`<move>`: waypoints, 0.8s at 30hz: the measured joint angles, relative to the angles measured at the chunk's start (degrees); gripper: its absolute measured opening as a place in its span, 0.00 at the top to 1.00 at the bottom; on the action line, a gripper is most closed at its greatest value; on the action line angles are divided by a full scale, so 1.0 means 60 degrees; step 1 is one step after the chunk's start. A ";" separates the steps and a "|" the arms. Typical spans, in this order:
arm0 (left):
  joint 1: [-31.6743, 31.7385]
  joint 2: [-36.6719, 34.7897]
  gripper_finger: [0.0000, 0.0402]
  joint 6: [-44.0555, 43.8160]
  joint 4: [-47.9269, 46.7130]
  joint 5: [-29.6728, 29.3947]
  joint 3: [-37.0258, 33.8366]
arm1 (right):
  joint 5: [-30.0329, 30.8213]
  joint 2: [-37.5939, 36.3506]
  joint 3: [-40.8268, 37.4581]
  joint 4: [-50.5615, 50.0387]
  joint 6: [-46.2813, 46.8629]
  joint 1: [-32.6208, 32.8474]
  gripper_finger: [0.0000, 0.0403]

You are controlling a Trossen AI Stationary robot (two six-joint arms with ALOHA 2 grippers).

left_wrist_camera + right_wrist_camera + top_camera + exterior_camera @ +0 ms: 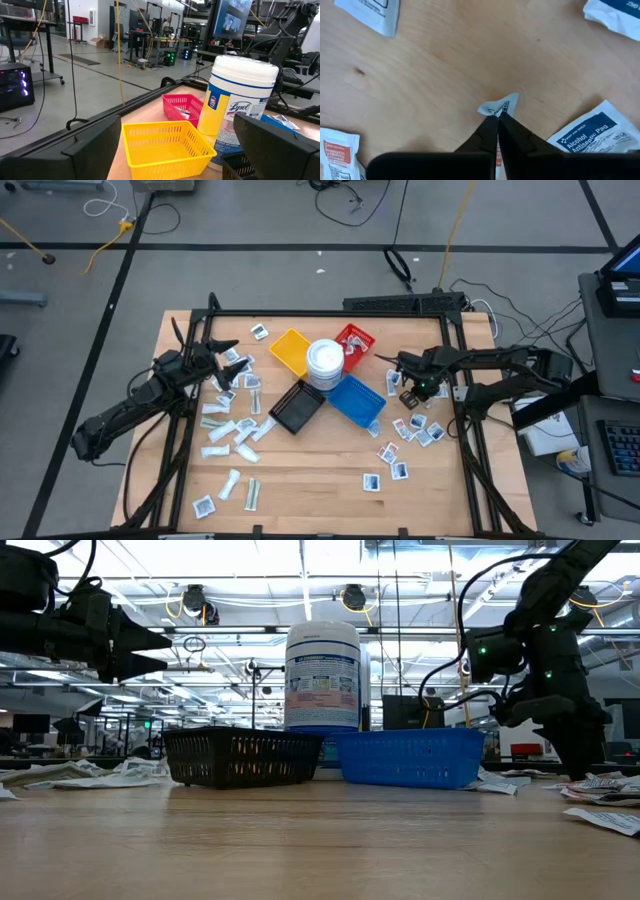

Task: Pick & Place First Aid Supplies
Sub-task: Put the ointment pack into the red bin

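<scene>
I see the first aid packets (232, 432) scattered flat on the wood in two groups. At nine o'clock from the middle lie mostly longer pale wrapped strips, some square ones among them, spreading down toward seven o'clock. At four o'clock sit small white squares with dark or blue print (418, 428). One small white packet (499, 107) stands pinched up off the wood, crumpled to a point. Just beside it at four o'clock lies an alcohol pad (590, 134), white with blue print, flat and tilted.
</scene>
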 joint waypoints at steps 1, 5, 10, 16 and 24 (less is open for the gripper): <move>0.0001 0.0002 0.02 0.0000 -0.0002 0.0000 -0.0001 | 0.0008 0.0000 0.0139 -0.0184 -0.0062 0.0000 1.00; 0.0002 0.0000 0.02 0.0000 -0.0004 -0.0001 0.0000 | 0.0003 0.0024 0.0807 -0.0918 -0.0311 -0.0007 1.00; -0.0002 0.0004 0.02 0.0000 -0.0002 0.0002 -0.0002 | -0.0016 0.0021 0.1742 -0.2100 -0.0755 -0.0007 1.00; -0.0001 0.0003 0.02 0.0000 -0.0004 0.0001 -0.0003 | -0.0027 0.0015 0.2939 -0.3582 -0.1010 -0.0025 1.00; 0.0002 0.0002 0.02 0.0000 -0.0004 0.0000 0.0000 | -0.0031 0.0011 0.4263 -0.5057 -0.1019 -0.0115 1.00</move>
